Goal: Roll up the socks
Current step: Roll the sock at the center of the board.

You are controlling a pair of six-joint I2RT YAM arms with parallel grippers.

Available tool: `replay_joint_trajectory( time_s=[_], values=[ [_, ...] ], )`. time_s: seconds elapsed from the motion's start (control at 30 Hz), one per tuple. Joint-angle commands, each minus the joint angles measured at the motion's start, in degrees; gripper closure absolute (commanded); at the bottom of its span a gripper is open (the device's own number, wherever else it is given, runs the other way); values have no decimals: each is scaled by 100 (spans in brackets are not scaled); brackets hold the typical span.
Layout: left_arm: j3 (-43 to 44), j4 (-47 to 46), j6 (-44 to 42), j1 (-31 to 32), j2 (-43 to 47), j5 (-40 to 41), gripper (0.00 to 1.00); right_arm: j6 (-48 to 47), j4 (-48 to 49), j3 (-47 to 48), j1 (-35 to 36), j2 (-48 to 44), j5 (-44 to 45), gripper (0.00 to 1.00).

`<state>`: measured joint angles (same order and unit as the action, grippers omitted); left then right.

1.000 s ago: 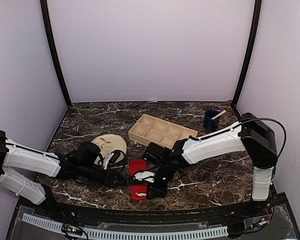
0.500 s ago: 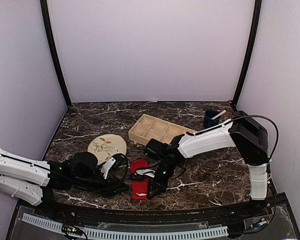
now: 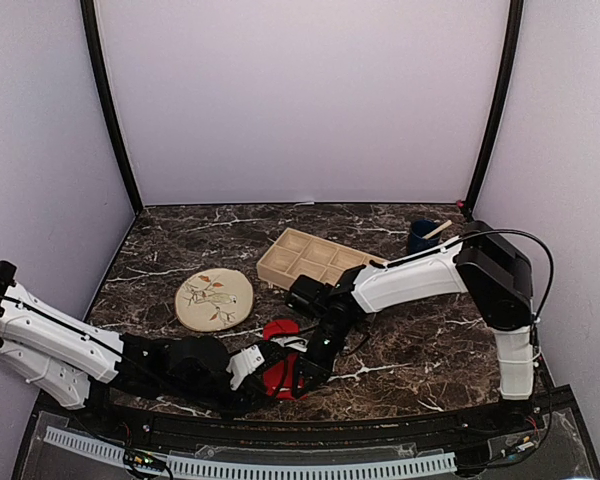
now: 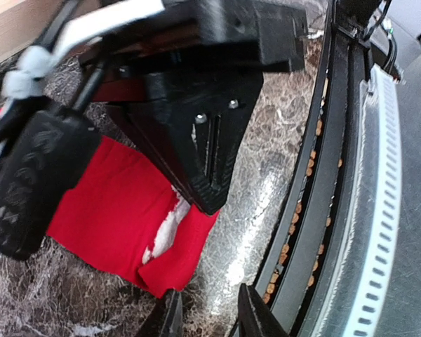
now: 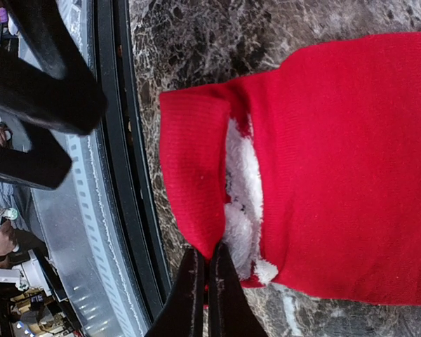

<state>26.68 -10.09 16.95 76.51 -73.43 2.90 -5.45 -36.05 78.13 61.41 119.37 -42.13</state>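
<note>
The red socks (image 3: 277,372) lie flat on the marble near the front edge, partly under both grippers. In the right wrist view the red fabric (image 5: 323,154) shows a white fluffy marking (image 5: 242,186) and a folded-over near end. My right gripper (image 5: 203,277) is shut on the edge of that folded end; it also shows from above (image 3: 302,378). My left gripper (image 4: 210,319) is open and empty, low over the table just in front of the sock's corner (image 4: 126,203), its jaws a little apart from the fabric. From above it sits left of the sock (image 3: 252,365).
A round beige plate with leaf pattern (image 3: 214,299) lies left of the socks. A wooden compartment tray (image 3: 318,262) sits behind them, and a blue cup (image 3: 421,240) with a stick at the back right. The black front rail (image 4: 337,196) runs close beside the grippers.
My left arm has swung right and forward, bringing its gripper up to the sock's near end. My right gripper has stayed on the sock.
</note>
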Motion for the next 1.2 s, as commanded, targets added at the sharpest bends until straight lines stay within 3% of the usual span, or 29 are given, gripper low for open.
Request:
replay_joint_trajectory(
  time_s=[0.0, 1.0, 1.17],
  values=[
    [255, 160, -442, 137, -232, 465, 70, -49, -208, 179, -41, 168, -130, 100],
    [1091, 715, -1180, 322, -1470, 1120, 68, -368, -758, 615, -59, 424, -280, 100],
    [1155, 838, -1220, 328, -1523, 995, 81, -386, -798, 665, -60, 455, -260, 100]
  ],
)
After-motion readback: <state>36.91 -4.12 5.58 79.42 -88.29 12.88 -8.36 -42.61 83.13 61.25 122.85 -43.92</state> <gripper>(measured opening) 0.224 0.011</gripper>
